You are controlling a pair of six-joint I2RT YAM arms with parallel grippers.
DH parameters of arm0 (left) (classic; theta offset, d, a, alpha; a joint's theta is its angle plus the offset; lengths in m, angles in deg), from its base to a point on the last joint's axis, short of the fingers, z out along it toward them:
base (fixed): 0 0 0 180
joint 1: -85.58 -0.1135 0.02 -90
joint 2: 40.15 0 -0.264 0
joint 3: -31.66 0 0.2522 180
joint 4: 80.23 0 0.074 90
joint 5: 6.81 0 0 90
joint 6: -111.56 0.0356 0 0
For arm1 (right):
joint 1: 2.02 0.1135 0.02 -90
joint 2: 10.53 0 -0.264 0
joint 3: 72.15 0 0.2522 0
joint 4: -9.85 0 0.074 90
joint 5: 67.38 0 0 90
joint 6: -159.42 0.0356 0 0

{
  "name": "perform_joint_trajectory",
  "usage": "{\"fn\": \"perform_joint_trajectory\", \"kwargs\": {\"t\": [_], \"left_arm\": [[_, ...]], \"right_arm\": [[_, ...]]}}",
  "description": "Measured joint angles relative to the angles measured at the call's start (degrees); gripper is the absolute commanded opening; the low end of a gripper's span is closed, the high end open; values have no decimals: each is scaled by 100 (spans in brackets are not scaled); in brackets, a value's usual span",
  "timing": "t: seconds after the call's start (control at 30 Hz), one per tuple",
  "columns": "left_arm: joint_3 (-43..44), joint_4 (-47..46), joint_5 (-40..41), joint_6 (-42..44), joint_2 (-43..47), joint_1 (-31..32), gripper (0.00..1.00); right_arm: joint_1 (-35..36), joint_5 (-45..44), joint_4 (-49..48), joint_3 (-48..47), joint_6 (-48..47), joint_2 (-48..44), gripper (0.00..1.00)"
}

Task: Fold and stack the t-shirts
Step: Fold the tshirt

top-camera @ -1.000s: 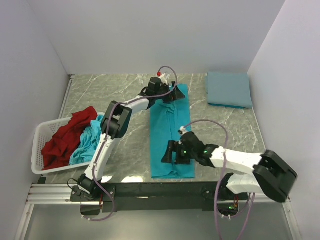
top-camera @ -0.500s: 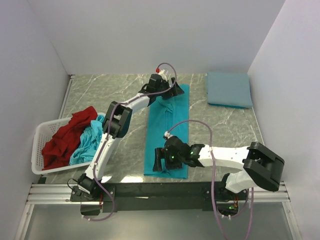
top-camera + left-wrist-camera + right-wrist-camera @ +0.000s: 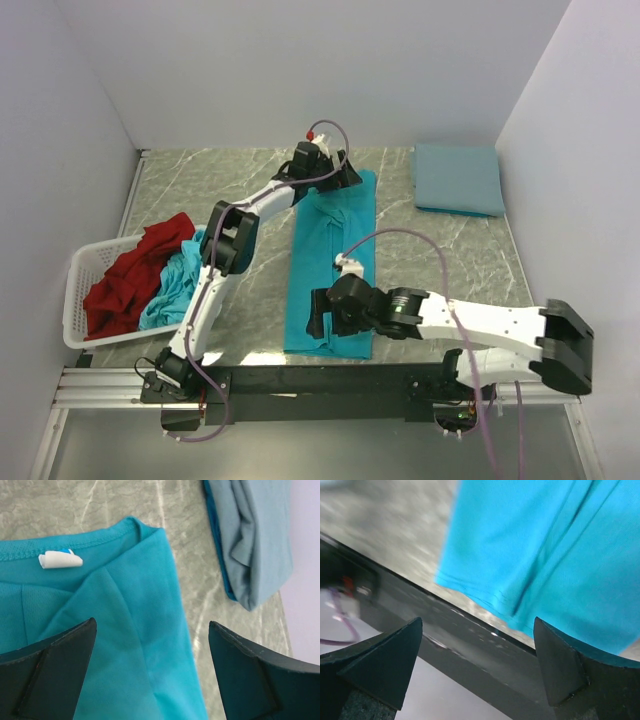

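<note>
**Item:** teal shirt [image 3: 335, 265], mid-table, laid as a long narrow strip running from the far side to the near edge. The sides are turned in. The collar is at the far end with a white label [image 3: 60, 559] showing, and the hem is at the near end.

**Grippers:**
- The left gripper [image 3: 328, 178] hangs over the collar end, jaws wide apart and holding nothing.
- The right gripper [image 3: 318, 318] is over the middle of the hem end, jaws also wide apart and empty.

**Other stock:**
- A grey-blue shirt [image 3: 458, 178] lies folded flat at the far right of the table [image 3: 200, 190], well apart from the strip.
- A red shirt [image 3: 130, 270] and a second teal shirt [image 3: 175, 282] are heaped unfolded in the white basket [image 3: 75, 310] at the left.

**Progress, as judged:**
- Early to middle of the task.
- One shirt is finished and placed.
- The strip has its lengthwise folds but still needs cross-folding and stacking.
- The two basket shirts are untouched.

**Unclear:**
- The right wrist view is blurred, so it does not show whether the fingers touch the cloth.
- A thin teal edge shows under the grey-blue shirt in the left wrist view. Whether it is another shirt cannot be told.
- The heap may hide further garments in the basket.
</note>
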Motion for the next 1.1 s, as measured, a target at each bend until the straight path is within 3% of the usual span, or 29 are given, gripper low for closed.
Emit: {"fn": "perform_joint_trajectory", "kwargs": {"t": [0.2,0.37,0.6,0.7,0.83,0.97,1.1], "left_arm": [[-181,629,59,116,944,-4,100],[-1709,686,92,131,2990,-33,99],[-5827,-7,448,-433,6419,33,99],[-7536,-72,723,-835,7121,354,100],[-9431,573,1029,-1506,7809,1281,99],[-9984,990,1187,-2068,9066,1867,98],[-9993,1305,1244,-2280,9541,2118,96]], "right_arm": [[-284,-719,426,-319,116,-802,99],[-1016,-831,603,-105,140,-1447,100],[-1878,-131,590,782,-195,-2046,100],[-1882,297,588,1091,-378,-2004,100],[-1884,761,570,1475,-422,-1947,98],[-1882,1217,455,1808,-385,-1954,98],[-1849,1523,197,2127,-219,-1969,97]]}}
